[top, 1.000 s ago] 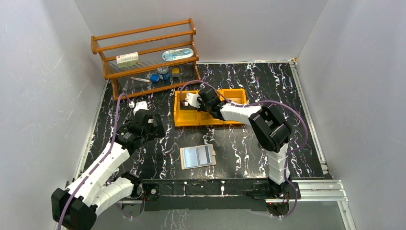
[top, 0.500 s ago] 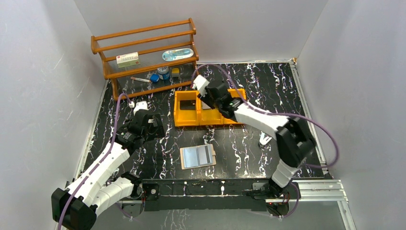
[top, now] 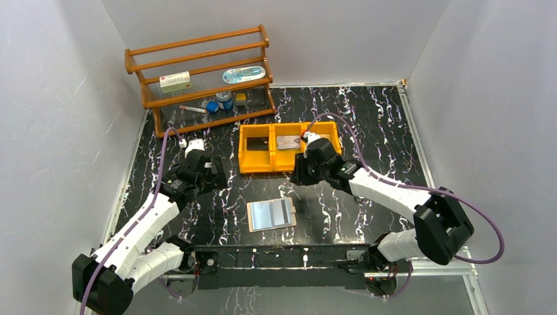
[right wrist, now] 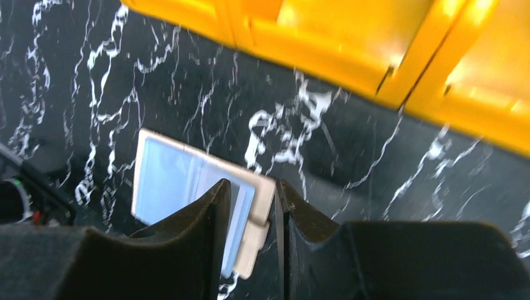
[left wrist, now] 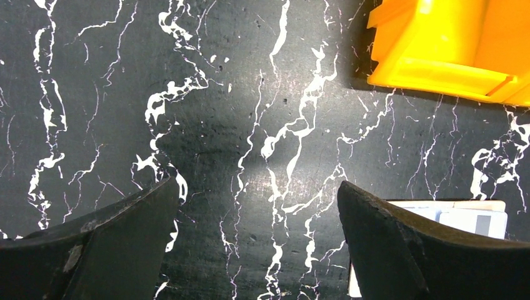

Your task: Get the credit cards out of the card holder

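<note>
A brown wooden three-tier rack (top: 200, 79) stands at the back left of the black white-veined marble table (top: 387, 131), and just before its right end sits a yellow plastic three-compartment bin (top: 263, 167), with a dark flat card (top: 258, 142) in its left compartment and a silvery flat card (top: 287, 142) in the middle one. The tan two-leaf card holder (top: 271, 214) lies before the bin, well apart from it, near the front edge; the left gripper (left wrist: 256, 183) hangs to its left rear, the right gripper (right wrist: 252, 184) between it and the bin
</note>
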{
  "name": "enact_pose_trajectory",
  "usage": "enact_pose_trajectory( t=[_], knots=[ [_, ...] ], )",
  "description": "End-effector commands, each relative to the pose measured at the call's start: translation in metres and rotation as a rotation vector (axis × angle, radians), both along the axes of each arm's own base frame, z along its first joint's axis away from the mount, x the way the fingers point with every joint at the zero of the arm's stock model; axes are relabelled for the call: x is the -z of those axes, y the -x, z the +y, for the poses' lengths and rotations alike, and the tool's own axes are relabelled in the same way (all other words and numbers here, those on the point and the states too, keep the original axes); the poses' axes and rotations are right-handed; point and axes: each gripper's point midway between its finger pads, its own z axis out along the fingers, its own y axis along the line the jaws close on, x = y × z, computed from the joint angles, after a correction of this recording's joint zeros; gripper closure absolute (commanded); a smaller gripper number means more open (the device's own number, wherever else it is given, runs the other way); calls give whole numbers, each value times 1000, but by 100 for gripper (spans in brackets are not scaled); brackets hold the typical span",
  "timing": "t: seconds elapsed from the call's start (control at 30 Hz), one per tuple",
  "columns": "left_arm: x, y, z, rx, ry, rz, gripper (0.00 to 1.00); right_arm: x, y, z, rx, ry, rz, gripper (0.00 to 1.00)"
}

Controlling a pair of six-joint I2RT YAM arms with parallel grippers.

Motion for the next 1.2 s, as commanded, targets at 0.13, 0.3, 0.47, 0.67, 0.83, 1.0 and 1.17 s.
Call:
enact_pose_trajectory(
  t=[0.13,0.3,0.47,0.67,0.83,1.0,1.17],
  knots=[
    [-13,3,-44,212,172,-17,2,-1,59,19,19,-309,280,64],
    [-34,20,-109,467,493,-50,9,23,86,27,-48,-290,377,67],
    [-44,43,-152,594,757,54,20,35,102,38,-107,-270,422,66],
    [-28,56,-174,616,743,133,26,60,98,30,-28,-191,443,66],
    [-8,65,-191,572,740,175,32,86,101,16,27,-117,473,70],
    [13,67,-196,489,776,206,40,106,110,5,87,-112,517,75],
    [25,67,-205,451,805,224,45,116,114,-4,125,-101,523,76]
  ],
)
